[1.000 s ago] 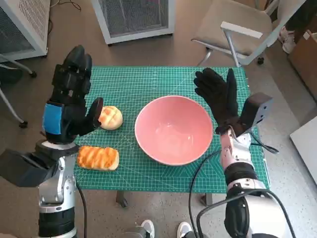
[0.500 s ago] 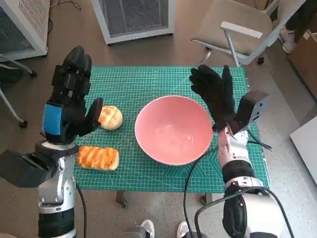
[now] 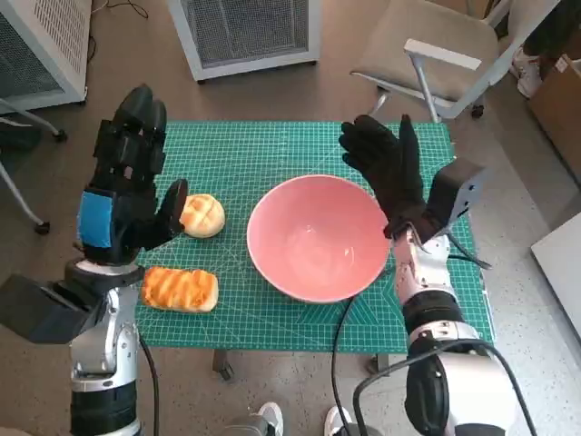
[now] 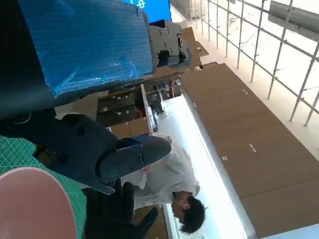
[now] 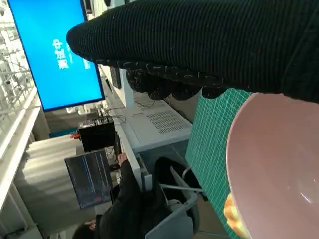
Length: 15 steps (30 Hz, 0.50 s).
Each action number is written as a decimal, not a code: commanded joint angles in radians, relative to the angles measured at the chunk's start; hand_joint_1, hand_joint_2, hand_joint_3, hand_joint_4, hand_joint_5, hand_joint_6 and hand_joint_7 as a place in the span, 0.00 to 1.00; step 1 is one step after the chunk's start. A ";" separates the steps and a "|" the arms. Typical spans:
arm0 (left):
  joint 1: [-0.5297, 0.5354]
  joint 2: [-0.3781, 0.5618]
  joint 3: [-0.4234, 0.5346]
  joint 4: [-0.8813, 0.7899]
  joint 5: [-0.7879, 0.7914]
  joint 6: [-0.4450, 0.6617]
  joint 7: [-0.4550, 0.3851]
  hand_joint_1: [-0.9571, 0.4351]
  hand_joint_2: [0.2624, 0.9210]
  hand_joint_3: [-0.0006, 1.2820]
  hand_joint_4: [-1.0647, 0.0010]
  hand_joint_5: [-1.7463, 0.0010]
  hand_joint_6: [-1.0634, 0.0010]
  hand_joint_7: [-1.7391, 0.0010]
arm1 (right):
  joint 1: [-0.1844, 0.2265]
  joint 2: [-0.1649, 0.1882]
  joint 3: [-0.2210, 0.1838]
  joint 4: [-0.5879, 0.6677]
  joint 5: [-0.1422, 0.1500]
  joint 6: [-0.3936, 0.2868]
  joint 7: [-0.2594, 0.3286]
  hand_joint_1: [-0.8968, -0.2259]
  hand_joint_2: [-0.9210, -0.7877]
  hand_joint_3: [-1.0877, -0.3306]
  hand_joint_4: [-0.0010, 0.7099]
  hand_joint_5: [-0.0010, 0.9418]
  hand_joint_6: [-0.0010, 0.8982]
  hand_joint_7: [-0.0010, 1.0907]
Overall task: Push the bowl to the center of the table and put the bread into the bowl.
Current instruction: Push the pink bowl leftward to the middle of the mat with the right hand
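A pink bowl (image 3: 318, 237) sits empty on the green cutting mat (image 3: 263, 150), a little right of the middle. A round bun (image 3: 202, 215) lies to its left and a striped oblong loaf (image 3: 180, 289) lies nearer the front left corner. My left hand (image 3: 127, 182) is raised above the mat's left edge, fingers spread, holding nothing, its thumb well above the bun's height. My right hand (image 3: 386, 173) stands upright with fingers spread above and to the right of the bowl, empty. The bowl (image 5: 279, 164) shows at the lower right of the right wrist view; its rim (image 4: 35, 204) also shows in the left wrist view.
A grey chair (image 3: 436, 45) stands beyond the table's far right corner and a white cabinet (image 3: 245, 32) stands behind the table. Another cabinet (image 3: 36, 50) is at the far left. A person (image 4: 169, 189) shows in the left wrist view, another (image 5: 124, 209) in the right wrist view.
My right hand has moved left and a little farther from me, coming nearer to the bowl's right rim. The bowl, both breads and my left hand have stayed put.
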 commanded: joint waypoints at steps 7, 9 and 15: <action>0.018 -0.004 0.003 -0.024 0.008 -0.006 0.013 0.45 0.69 0.54 1.00 1.00 1.00 0.76 | -0.001 -0.004 0.028 0.007 -0.032 0.010 0.001 0.57 0.00 0.52 0.24 0.00 0.29 0.02; 0.020 -0.004 0.002 -0.026 0.008 -0.006 0.014 0.45 0.69 0.54 1.00 1.00 1.00 0.76 | -0.002 -0.007 0.029 0.007 -0.033 0.011 0.002 0.57 0.00 0.52 0.24 0.00 0.29 0.02; 0.025 -0.006 0.003 -0.031 0.011 -0.007 0.019 0.44 0.70 0.54 1.00 1.00 1.00 0.76 | -0.009 -0.022 0.025 0.003 -0.029 0.007 0.012 0.55 0.00 0.52 0.25 0.00 0.29 0.02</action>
